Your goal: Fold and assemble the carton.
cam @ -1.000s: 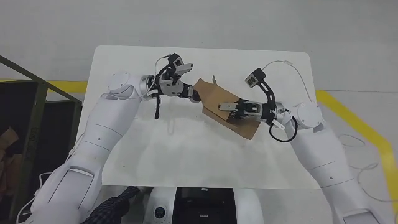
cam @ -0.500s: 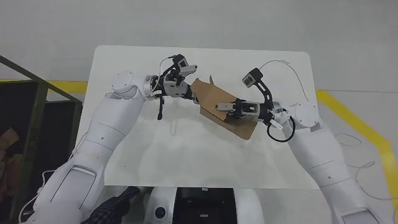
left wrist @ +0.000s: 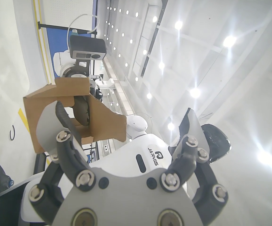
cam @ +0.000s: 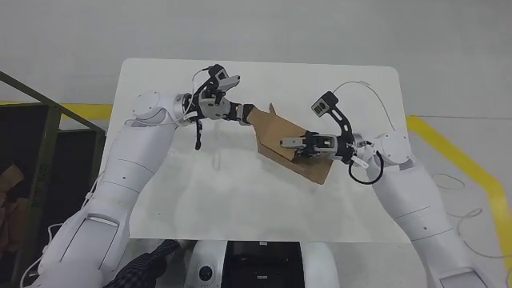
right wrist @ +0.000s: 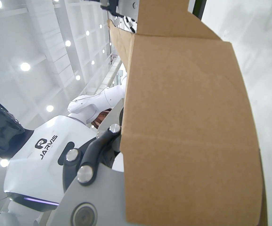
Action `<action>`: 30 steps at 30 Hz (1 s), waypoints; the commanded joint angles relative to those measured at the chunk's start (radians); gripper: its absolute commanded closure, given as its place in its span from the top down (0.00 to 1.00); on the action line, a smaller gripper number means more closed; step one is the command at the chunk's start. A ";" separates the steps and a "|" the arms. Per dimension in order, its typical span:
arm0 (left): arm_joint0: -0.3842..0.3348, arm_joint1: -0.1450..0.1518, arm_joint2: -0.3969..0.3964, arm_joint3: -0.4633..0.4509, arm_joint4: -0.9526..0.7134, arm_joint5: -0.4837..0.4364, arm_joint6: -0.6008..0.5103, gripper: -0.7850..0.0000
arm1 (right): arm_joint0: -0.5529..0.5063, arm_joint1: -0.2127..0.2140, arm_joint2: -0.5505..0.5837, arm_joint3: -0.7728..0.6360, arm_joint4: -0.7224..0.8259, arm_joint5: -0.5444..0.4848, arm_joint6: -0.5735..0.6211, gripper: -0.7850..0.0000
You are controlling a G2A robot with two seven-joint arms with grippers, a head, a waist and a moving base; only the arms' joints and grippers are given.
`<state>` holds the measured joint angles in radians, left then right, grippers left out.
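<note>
A brown carton (cam: 294, 146) is held tilted above the middle of the white table (cam: 160, 200), partly opened, with a flap (cam: 272, 110) sticking up at its left end. My right gripper (cam: 290, 142) is shut on the carton's upper wall; in the right wrist view the carton (right wrist: 187, 123) hides all but one finger (right wrist: 104, 141). My left gripper (cam: 244, 114) is open just off the carton's left end. In the left wrist view the left gripper (left wrist: 121, 118) has its fingers spread wide, with the carton (left wrist: 44, 104) just beyond one fingertip.
A dark cable (cam: 198, 134) hangs from the left forearm over the table. A green metal rack (cam: 48, 152) stands off the table's left edge. Bare table lies in front of and behind the carton.
My left gripper has drawn back a little to the left from the carton's end. The right gripper keeps its hold, and the carton has shifted slightly.
</note>
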<state>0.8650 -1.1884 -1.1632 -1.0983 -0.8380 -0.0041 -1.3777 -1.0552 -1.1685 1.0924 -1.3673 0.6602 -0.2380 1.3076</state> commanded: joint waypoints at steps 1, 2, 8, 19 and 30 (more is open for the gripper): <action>0.004 0.003 -0.012 -0.001 0.003 -0.003 0.006 1.00 | 0.002 0.001 0.000 0.004 0.021 0.012 0.041 0.00; 0.005 0.005 -0.017 -0.002 0.006 -0.006 0.010 1.00 | 0.003 0.002 0.000 0.007 0.026 0.017 0.056 0.00; 0.004 0.005 -0.020 -0.002 0.009 -0.014 0.027 1.00 | 0.012 0.002 -0.017 0.018 0.068 0.051 0.176 0.00; -0.012 -0.016 0.047 0.001 -0.009 -0.016 0.021 1.00 | 0.030 -0.007 -0.064 0.021 0.081 0.060 0.215 0.00; -0.021 -0.025 0.068 0.000 -0.023 -0.002 -0.003 1.00 | 0.057 -0.014 -0.077 0.064 0.071 0.052 0.169 0.00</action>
<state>0.8427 -1.2134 -1.0931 -1.0973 -0.8589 -0.0084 -1.3783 -1.0006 -1.1820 1.0143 -1.3080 0.7326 -0.1843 1.4803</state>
